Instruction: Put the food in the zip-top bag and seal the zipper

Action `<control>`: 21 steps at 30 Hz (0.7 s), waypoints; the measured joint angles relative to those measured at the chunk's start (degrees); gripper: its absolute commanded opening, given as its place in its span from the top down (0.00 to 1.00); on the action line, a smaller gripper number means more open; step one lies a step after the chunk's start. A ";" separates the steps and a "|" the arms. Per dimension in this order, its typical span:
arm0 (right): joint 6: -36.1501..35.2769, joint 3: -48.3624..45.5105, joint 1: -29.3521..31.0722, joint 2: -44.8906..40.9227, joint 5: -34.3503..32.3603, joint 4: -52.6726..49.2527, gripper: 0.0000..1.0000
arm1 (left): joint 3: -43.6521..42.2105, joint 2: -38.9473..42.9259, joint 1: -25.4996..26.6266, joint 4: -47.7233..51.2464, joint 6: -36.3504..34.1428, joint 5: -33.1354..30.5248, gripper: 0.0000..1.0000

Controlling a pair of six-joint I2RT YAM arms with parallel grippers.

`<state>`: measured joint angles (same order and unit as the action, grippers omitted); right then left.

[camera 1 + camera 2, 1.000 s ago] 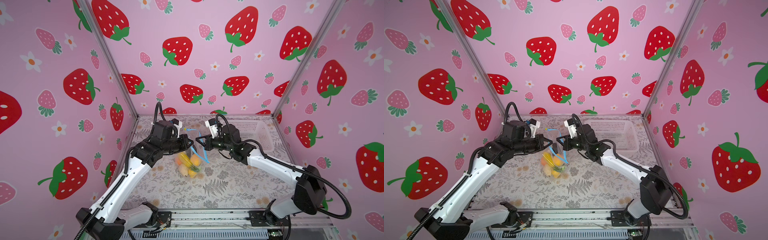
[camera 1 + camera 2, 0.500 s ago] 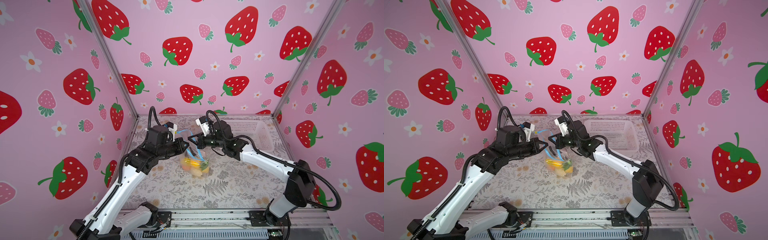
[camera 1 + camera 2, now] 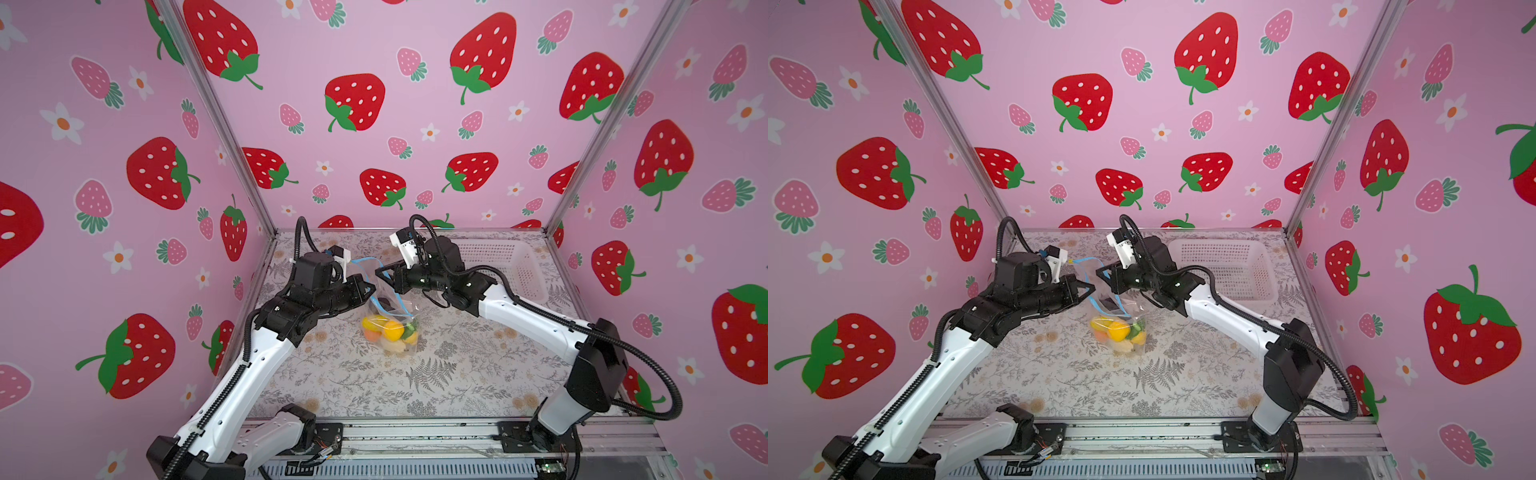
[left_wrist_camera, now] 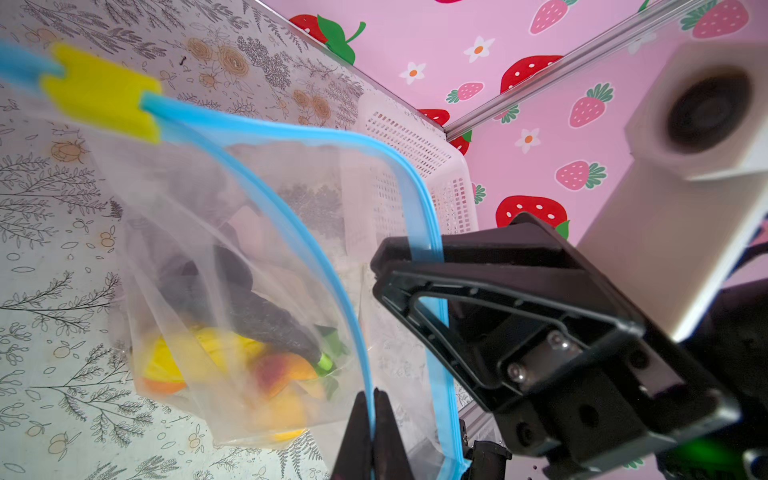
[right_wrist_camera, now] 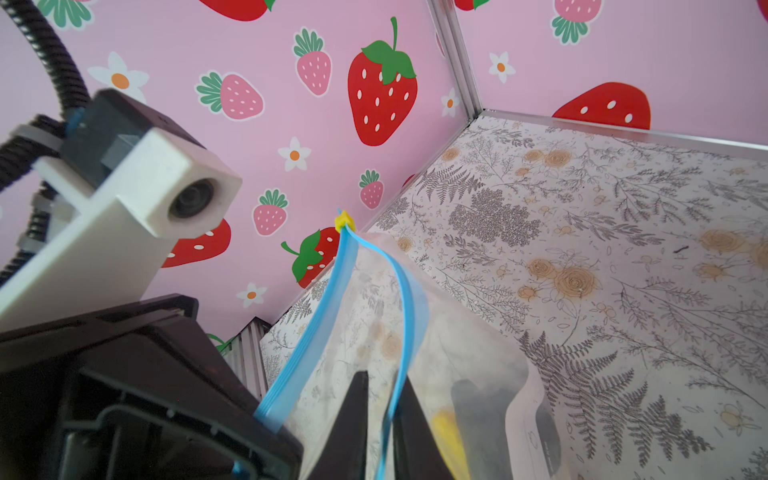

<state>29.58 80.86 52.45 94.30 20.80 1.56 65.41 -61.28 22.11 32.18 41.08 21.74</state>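
The left hand (image 4: 371, 419) is clamped tight on one lip of the zipper (image 4: 286, 224), well along from the yellow slider tab (image 4: 102, 93). The right hand (image 5: 384, 386) has its jaws a little apart, with the other blue lip running between them against one finger. The zip-top bag (image 3: 392, 305) hangs between both hands, mouth gaping, with the food (image 3: 388, 330) bunched at its bottom, low at the table (image 3: 457, 374). The white basket (image 3: 513, 266) sits behind the right arm, and open table lies in front.

It was a robot test cell: pink strawberry-printed wall panels (image 3: 415, 54) framed by bare aluminium posts (image 3: 222, 124) enclosed a floral-patterned tabletop (image 3: 457, 374), with white-and-black robot arms (image 3: 532, 320) bolted to a slotted metal rail (image 3: 415, 436).
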 measured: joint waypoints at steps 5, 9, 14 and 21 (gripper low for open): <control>-5.35 0.55 -0.31 -1.84 0.22 -3.02 0.56 | -1.27 0.44 0.00 -0.72 0.96 0.42 1.00; -12.92 -0.57 -0.44 -7.85 -0.26 -4.44 0.49 | -2.19 1.22 0.00 -1.14 1.57 1.01 1.00; -24.24 -18.75 -0.42 -27.50 -0.57 4.66 0.44 | -2.19 1.25 0.00 -1.55 2.08 1.44 1.00; -35.58 -47.76 1.46 -41.86 -1.57 21.44 0.37 | -2.19 0.48 0.02 -1.55 2.05 1.60 1.00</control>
<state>-6.00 33.10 53.91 52.45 19.22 23.00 63.22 -60.80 22.13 30.63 43.13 23.33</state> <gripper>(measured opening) 0.628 0.051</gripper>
